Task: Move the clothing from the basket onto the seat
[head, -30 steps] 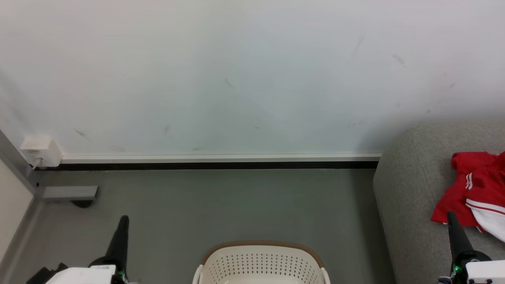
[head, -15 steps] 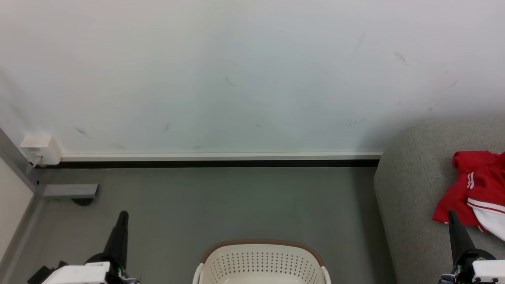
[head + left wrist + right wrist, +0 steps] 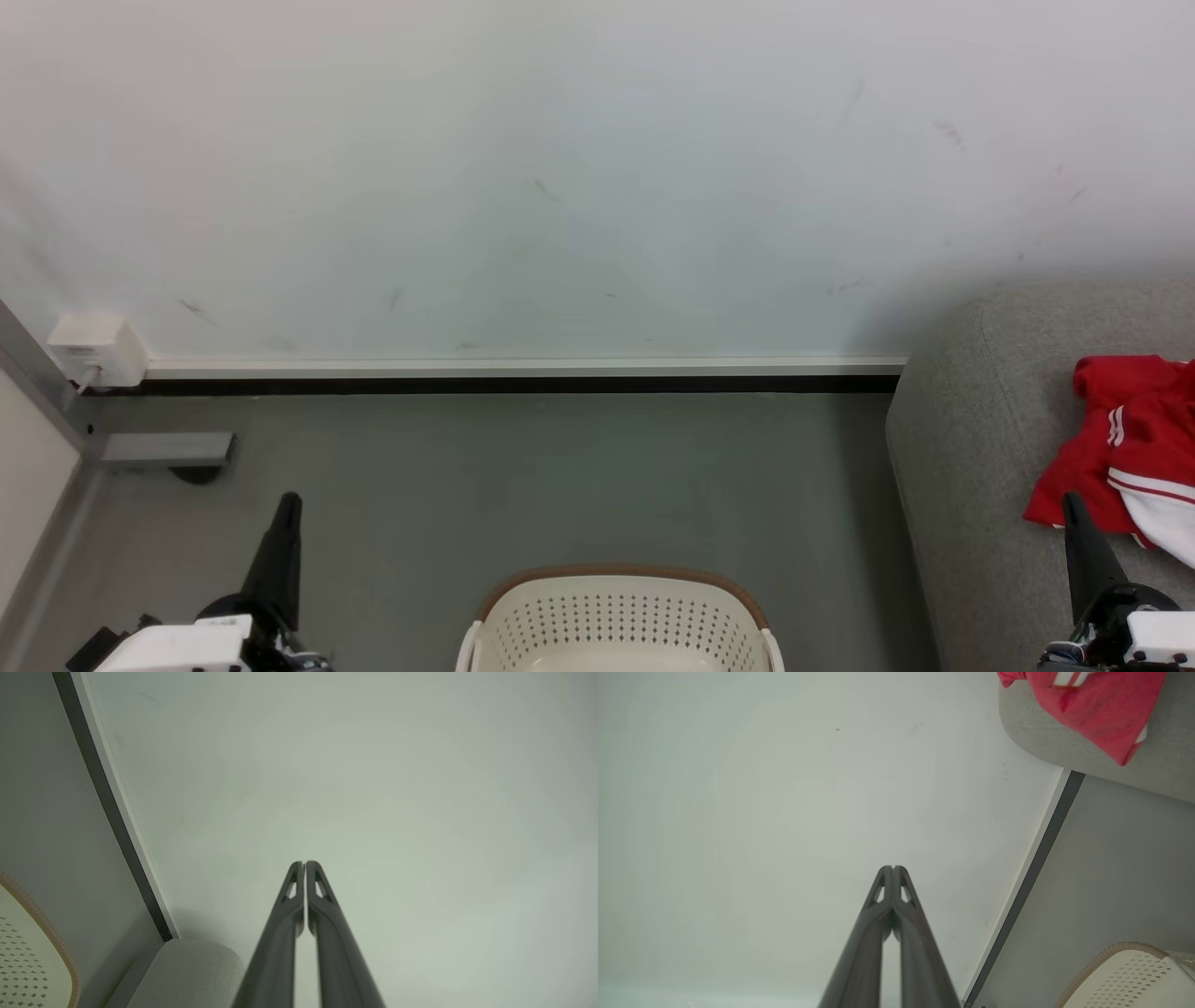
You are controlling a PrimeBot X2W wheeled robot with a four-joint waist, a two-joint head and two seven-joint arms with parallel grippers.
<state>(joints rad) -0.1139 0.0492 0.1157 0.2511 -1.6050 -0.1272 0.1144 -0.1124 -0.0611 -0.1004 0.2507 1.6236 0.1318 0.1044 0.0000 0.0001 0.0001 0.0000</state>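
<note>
The cream basket (image 3: pixel 621 621) with its brown rim sits on the floor at the bottom centre; its inside is cut off by the frame edge. Its rim also shows in the left wrist view (image 3: pixel 28 961) and the right wrist view (image 3: pixel 1125 975). Red clothing (image 3: pixel 1120 448) with white stripes lies on the grey seat (image 3: pixel 971 467) at the right, and appears again as clothing (image 3: pixel 1092 704) on the seat (image 3: pixel 1045 737). My left gripper (image 3: pixel 289 504) is shut and empty left of the basket (image 3: pixel 304 864). My right gripper (image 3: pixel 1072 502) is shut and empty beside the clothing's near edge (image 3: pixel 893 868).
A white wall (image 3: pixel 560 187) with a dark baseboard (image 3: pixel 513 385) runs behind the grey floor (image 3: pixel 560 476). A white wall box (image 3: pixel 93 350) and a grey bracket (image 3: pixel 163 450) sit at the far left beside a metal frame.
The head view has tilted slightly, so the whole scene sits a little lower or higher. Both grippers stay shut and roughly in place.
</note>
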